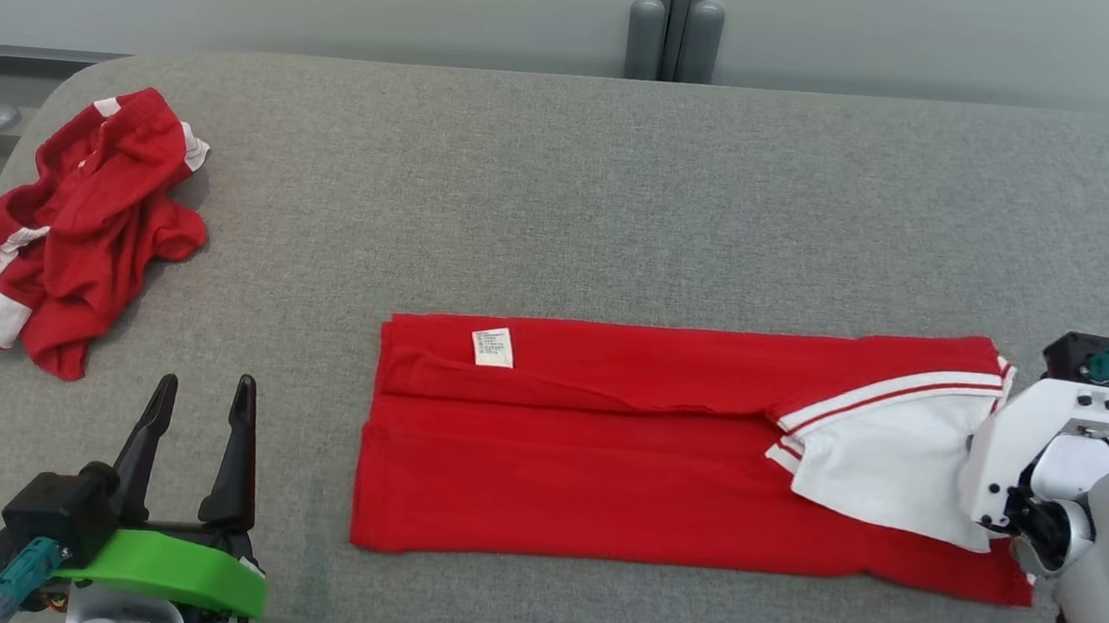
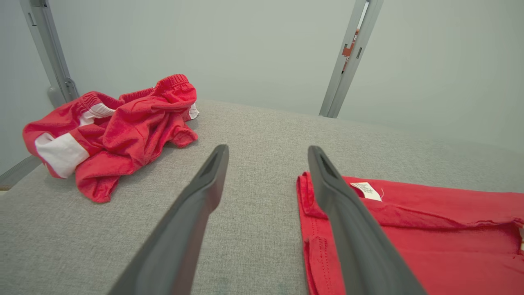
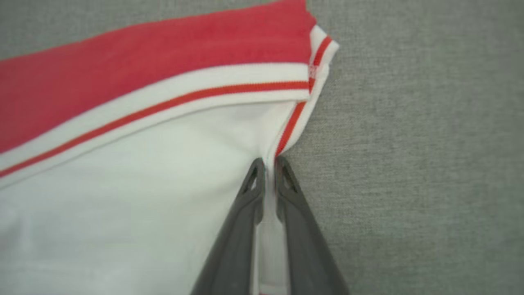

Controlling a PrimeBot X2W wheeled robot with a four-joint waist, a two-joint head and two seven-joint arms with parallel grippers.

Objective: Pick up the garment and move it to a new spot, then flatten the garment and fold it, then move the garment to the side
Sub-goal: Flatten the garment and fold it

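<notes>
The garment (image 1: 623,448) is a red shirt with a white, red-striped collar part, lying flat as a long folded band across the grey table (image 1: 566,182). A white label (image 1: 493,346) shows near its left end. My right gripper (image 3: 268,164) is shut on the white edge of the garment (image 3: 123,184) at its right end; in the head view its white wrist (image 1: 1034,454) covers that spot. At the lower left my left gripper (image 1: 200,399) stands open above bare table, left of the garment's edge (image 2: 409,229), holding nothing.
A second red and white garment (image 1: 70,229) (image 2: 114,131) lies crumpled at the table's far left, also seen past my left fingers. Grey posts (image 1: 675,21) stand behind the table's far edge. Bare table surface lies beyond and in front of the folded shirt.
</notes>
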